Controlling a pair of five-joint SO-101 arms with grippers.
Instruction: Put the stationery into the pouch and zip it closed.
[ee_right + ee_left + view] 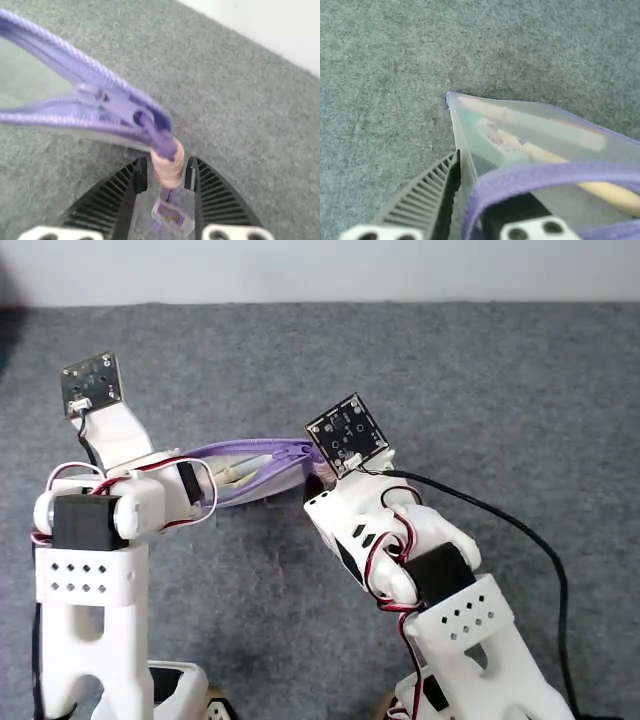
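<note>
The right pincer [166,172] is part open, its ribbed black fingers [131,187] either side of the peach bead [167,160] of the zip pull; a small clear tag [171,218] sits deeper between the fingers, nearer the wrist. A purple loop joins the bead to the slider [141,118], past which the two purple zip tapes [60,62] part, so the mouth is open along the rest of its length. The left pincer [470,192] is clamped on the opposite end of the pouch [545,150], one finger either side of the translucent wall, just beside the purple tape. The stationery [530,125] lies inside, a pale stick and a yellowish one showing through the wall. In the high view the pouch spans between the two arms, just toward 9 o'clock of centre, the left arm standing at 8 o'clock and the right arm at 5 o'clock. The bench [500,370] carries a grey felt-like covering; a black cable [545,550] trails toward 4 o'clock
</note>
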